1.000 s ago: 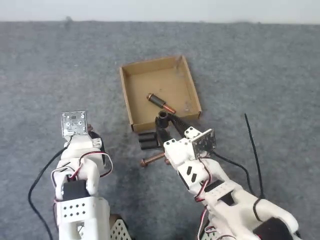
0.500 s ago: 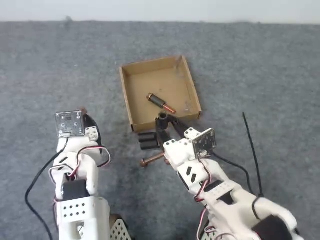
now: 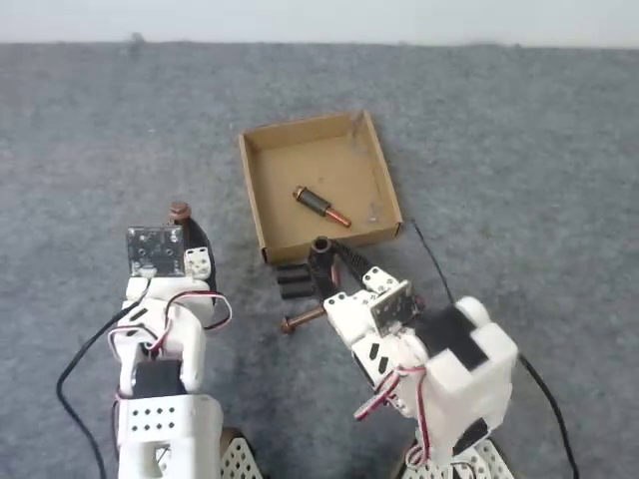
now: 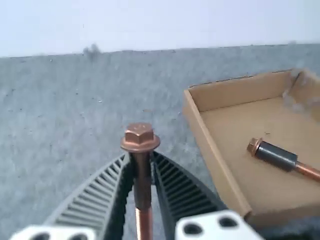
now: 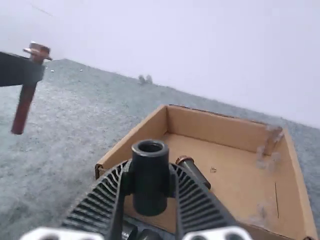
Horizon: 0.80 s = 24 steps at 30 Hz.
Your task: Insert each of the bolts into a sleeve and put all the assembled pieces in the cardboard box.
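Note:
My left gripper (image 4: 141,182) is shut on a copper bolt (image 4: 140,165), held upright with its hex head on top; in the high view that bolt (image 3: 180,212) sits left of the cardboard box (image 3: 252,190). My right gripper (image 5: 148,192) is shut on a black sleeve (image 5: 149,175), upright with its bore up, just in front of the box's near wall (image 3: 321,249). One assembled bolt and sleeve (image 3: 319,206) lies inside the box. Two black sleeves (image 3: 294,280) and a loose copper bolt (image 3: 303,319) lie on the carpet by the right gripper.
Grey carpet (image 3: 519,150) covers the table. A black cable (image 3: 429,261) runs along the right arm. The left arm's gripper holding the bolt (image 5: 27,75) appears far off in the right wrist view.
The left arm has lifted its bolt and swung it up. The right arm's body has folded back while its gripper keeps the sleeve near the box's front wall.

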Tool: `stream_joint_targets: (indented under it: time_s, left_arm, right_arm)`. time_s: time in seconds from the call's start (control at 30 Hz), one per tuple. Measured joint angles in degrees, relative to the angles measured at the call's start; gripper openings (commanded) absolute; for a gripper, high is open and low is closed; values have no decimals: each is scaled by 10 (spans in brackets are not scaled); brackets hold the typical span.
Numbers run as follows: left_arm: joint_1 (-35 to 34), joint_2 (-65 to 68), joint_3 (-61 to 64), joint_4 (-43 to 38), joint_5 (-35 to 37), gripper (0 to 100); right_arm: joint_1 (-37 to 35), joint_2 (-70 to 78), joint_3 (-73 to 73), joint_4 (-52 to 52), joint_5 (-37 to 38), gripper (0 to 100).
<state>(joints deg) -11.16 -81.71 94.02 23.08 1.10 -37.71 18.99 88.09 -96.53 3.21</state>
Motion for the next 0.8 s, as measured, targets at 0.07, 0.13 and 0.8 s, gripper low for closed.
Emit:
stream_joint_targets:
  time_s: [0.07,0.13,0.8]
  left_arm:
    - [2,0,18,-55,22,10]
    - [2,0,35,-124,70,10]
    - [196,5,-77,-188,194,10]
  right_arm:
    - [-14,2,-1,-11,7,6]
    - [-20,3,0,-13,11,6]
    - [-24,3,0,-22,11,6]
